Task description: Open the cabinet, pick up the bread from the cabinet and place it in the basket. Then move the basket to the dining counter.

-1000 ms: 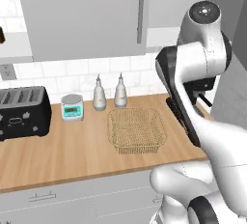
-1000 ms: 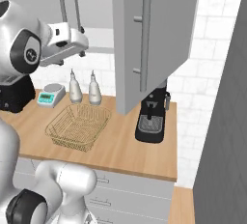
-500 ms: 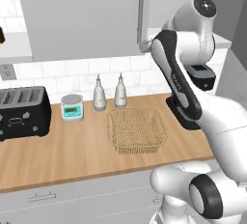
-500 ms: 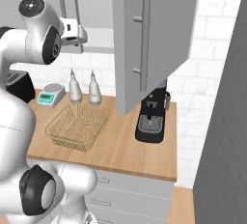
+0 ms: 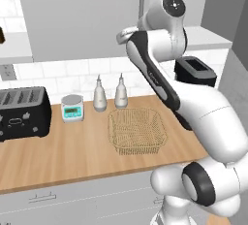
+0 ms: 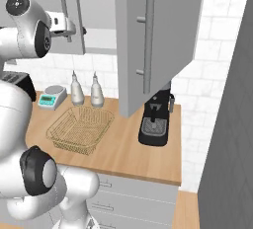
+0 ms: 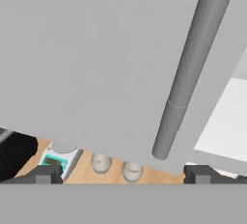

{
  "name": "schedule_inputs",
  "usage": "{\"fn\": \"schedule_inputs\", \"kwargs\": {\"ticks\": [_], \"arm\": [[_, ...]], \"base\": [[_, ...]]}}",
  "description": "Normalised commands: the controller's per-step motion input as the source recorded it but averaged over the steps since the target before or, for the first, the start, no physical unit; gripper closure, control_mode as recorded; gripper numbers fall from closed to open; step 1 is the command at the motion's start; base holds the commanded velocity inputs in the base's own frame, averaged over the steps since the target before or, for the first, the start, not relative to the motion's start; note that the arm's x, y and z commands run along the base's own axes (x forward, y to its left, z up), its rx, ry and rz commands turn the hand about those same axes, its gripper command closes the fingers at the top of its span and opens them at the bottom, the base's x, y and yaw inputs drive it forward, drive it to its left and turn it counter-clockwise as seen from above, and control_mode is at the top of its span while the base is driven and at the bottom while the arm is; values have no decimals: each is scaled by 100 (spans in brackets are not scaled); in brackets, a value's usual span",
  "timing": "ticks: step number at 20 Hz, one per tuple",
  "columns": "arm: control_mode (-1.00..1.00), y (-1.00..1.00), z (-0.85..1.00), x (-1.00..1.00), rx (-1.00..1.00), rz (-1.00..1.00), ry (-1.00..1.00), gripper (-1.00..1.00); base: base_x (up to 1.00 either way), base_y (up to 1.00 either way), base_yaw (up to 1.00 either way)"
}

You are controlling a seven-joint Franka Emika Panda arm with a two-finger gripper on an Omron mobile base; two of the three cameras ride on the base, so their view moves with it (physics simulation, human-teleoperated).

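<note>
I am on step 1, opening the cabinet [image 5: 82, 18]: my spread pincer [image 7: 123, 172] must next close around its handle [image 7: 185, 68].

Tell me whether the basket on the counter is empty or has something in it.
Empty. The basket sits upright on the counter, and through its open mesh you see only bare wood; no bread lies inside.

Matt grey cabinet [image 5: 82, 18], wire-mesh basket [image 5: 138, 132], wooden worktop [image 5: 63, 151].

A glossy white arm [image 5: 193, 103] of rounded segments with dark grey joint rings and caps.
</note>
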Motion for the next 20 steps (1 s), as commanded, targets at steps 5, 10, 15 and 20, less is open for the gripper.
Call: {"fn": "schedule_inputs", "kwargs": {"ticks": [5, 10, 15, 20], "arm": [[-100, -9, 1, 49, 1, 0, -1, -100], [-100, -21, 0, 57, 0, -2, -5, -100], [-100, -9, 0, 61, 0, -1, -5, -100], [-100, -2, -5, 60, 0, 0, -5, 100]], "base": [[0, 0, 0], [0, 0, 0], [0, 0, 0], [0, 0, 0]]}}
